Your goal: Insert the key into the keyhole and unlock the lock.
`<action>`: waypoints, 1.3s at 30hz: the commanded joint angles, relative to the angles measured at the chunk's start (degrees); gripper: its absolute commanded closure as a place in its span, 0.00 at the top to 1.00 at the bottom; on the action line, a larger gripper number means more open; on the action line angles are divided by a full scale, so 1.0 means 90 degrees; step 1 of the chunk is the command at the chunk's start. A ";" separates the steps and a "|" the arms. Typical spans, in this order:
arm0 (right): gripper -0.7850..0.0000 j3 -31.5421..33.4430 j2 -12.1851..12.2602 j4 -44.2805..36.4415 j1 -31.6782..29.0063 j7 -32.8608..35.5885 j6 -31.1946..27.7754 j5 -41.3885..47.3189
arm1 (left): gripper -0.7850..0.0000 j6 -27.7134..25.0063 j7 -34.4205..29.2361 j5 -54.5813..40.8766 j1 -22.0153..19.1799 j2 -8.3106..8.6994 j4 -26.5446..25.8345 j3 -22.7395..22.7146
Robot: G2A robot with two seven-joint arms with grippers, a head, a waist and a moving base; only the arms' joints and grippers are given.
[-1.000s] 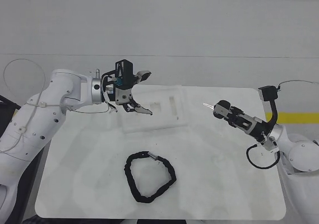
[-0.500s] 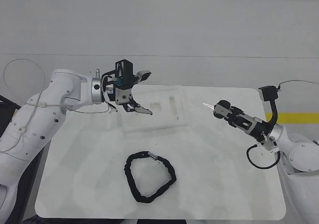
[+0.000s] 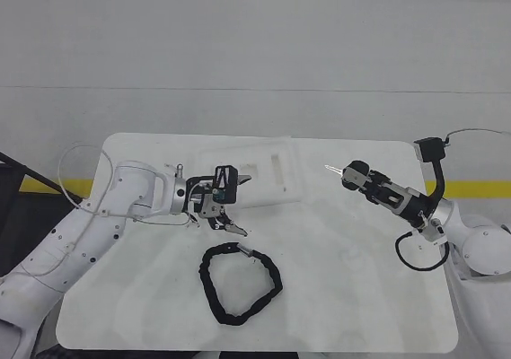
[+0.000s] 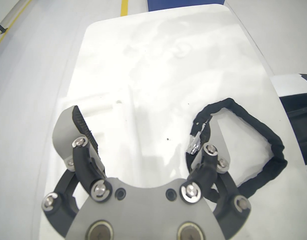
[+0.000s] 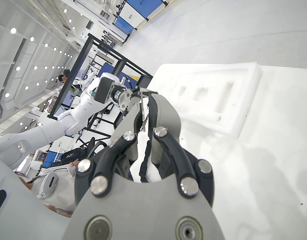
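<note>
Top view: the small silver metal key [image 3: 332, 169] is pinched in the right gripper [image 3: 348, 172]. Its blade pokes out past the fingertips toward the middle of the white rounded table [image 3: 363, 278], and it's held up over the table's right part. In the right wrist view the 2 fingers [image 5: 166, 111] are squeezed tight on it, so that's a solid grip.

The black fabric-sleeved chain lock [image 3: 229, 317] lies as a loop flat on the table, towards the near edge and around the middle. That puts it well apart from the key. Its silver metal end [image 4: 194, 147] sits at the far side of the loop. I can't make out the keyhole, it's too small.

The left gripper [image 3: 237, 205] is high over the table, on the far side of that end, with its jaws spread wide and nothing between them. In the left wrist view, 1 finger looks just beside the metal end, but it isn't touching.

Behind the left gripper, at the far edge of the table, there's a white foam tray with rectangular cut-outs [image 3: 268, 166].
</note>
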 commanded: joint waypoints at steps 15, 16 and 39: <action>0.00 0.0000 0.0000 0.0000 0.0000 0.0000 0.0000 0.0000 | 1.00 -0.0127 0.1423 0.1954 0.0745 0.0001 0.0338 0.0123; 0.00 0.0000 0.0000 0.0000 0.0000 0.0000 0.0000 0.0000 | 1.00 -0.0076 0.1489 0.2146 0.0757 -0.0006 0.0367 0.0155; 0.00 0.0000 0.0000 0.0000 0.0000 0.0000 0.0000 0.0000 | 0.67 0.0344 0.2445 0.3764 0.0830 -0.0208 0.0757 0.0567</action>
